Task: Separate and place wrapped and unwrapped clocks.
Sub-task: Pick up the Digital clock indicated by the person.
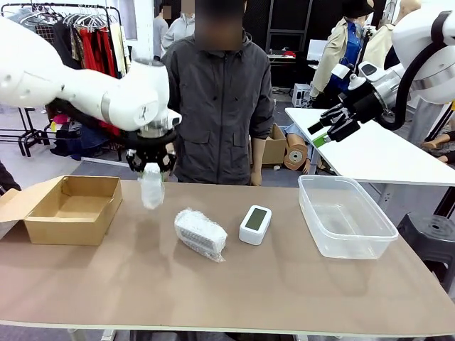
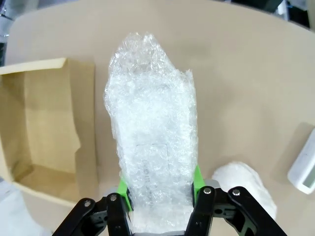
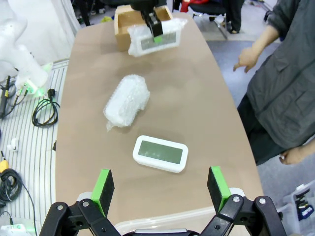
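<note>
The left hand [image 1: 151,165] clamps an oblong, crinkly bubble-wrapped clock [image 2: 152,137] above the smooth tan desk [image 1: 284,291]; the right hand [image 3: 160,184] gapes wide, holding nothing

Glossy bubble-wrap bundle [image 2: 152,132], matt cardboard box [image 1: 71,231]

From my station I see a rounded tan surface [image 1: 234,291] on a pale grey floor [image 1: 50,162]. Behind it stand a clothes rack [image 1: 85,32] of red and dark garments, black shelving [image 1: 288,28] and a white table [image 1: 384,156]. Black cables [image 3: 43,105] lie coiled on the ribbed platform.
</note>
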`<state>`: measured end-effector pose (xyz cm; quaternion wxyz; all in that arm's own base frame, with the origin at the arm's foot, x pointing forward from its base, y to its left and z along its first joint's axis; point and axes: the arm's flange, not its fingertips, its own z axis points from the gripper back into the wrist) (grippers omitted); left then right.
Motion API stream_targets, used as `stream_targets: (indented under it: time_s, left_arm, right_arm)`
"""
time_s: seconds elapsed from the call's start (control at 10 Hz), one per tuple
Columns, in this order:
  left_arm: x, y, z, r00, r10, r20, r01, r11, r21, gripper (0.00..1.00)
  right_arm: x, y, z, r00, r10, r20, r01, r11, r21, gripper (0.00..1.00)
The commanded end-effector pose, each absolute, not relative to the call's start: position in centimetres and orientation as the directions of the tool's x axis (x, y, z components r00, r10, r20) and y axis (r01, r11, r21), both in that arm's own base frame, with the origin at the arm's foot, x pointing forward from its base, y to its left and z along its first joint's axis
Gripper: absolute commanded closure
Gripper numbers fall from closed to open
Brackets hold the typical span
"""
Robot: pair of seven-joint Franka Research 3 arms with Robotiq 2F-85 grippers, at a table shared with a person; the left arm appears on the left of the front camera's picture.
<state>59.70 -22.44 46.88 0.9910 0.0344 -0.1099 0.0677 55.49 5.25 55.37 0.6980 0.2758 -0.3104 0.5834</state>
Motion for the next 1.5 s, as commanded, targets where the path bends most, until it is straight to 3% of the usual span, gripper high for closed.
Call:
stream_targets:
  time_s: [0.0,0.6,0.8,1.1,1.4]
  left_arm:
    - [60.7,-23.0,50.7,0.974,0.082,0.212,-0.096,0.994,0.057,1.00]
    - [59.7,-23.8,60.9,0.961,-0.011,0.275,0.005,1.000,0.022,1.00]
    - [59.4,-24.1,61.8,0.971,-0.024,0.238,0.021,1.000,0.014,1.00]
    - [58.9,-24.0,63.5,0.960,-0.028,0.279,0.027,1.000,0.008,1.00]
    - [58.8,-24.4,62.4,0.963,-0.009,0.268,0.004,1.000,0.022,1.00]
  right_arm:
    - [55.5,5.3,55.5,0.123,0.644,0.755,-0.986,0.168,0.017,0.00]
    - [55.5,5.3,55.5,0.123,0.644,0.755,-0.986,0.168,0.017,0.00]
    - [55.5,5.3,55.5,0.123,0.644,0.755,-0.986,0.168,0.017,0.00]
    - [55.5,5.3,55.5,0.123,0.644,0.755,-0.986,0.168,0.017,0.00]
    - [55.5,5.3,55.5,0.123,0.644,0.755,-0.986,0.168,0.017,0.00]
